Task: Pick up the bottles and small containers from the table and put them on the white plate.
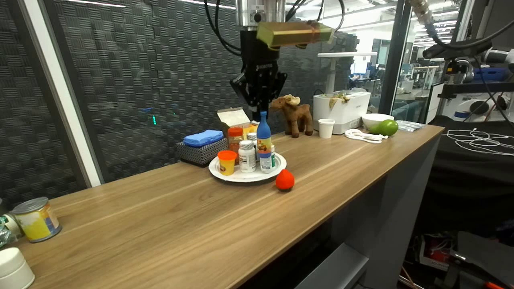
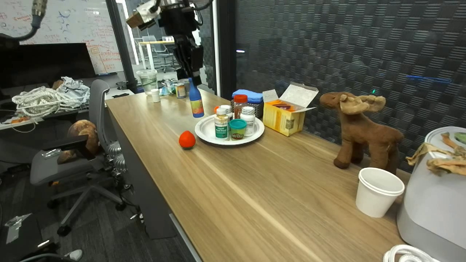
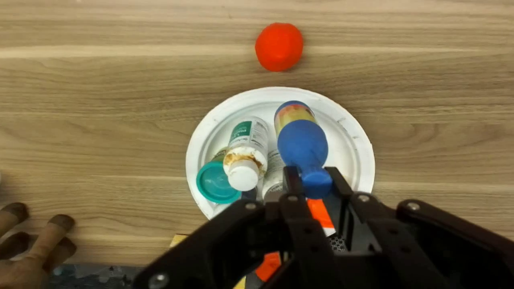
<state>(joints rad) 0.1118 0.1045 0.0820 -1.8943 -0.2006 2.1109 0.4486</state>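
Note:
A blue bottle (image 1: 264, 136) with a colourful label hangs upright by its neck, with my gripper (image 3: 312, 172) shut on it. Its base appears over the white plate (image 3: 363, 160) in the wrist view; in an exterior view the blue bottle (image 2: 196, 100) is raised clear of it. Standing on that plate are a white bottle with a green label (image 2: 221, 125), a teal-lidded tub (image 2: 238, 130), white bottles (image 1: 247, 155), an orange-lidded yellow tub (image 1: 227, 164) and apparently a red-capped jar (image 2: 240, 105). Off the plate, at its front, a small red round object (image 1: 285, 180) rests on the table.
Behind the plate are an open yellow box (image 2: 284, 116) and a dark patterned box (image 1: 202, 152) with a blue cloth (image 1: 204, 137) on top. A toy moose (image 2: 364, 127), a paper cup (image 2: 378, 193) and a white appliance (image 1: 341, 110) stand farther along; a can (image 1: 37, 220) sits at the far end.

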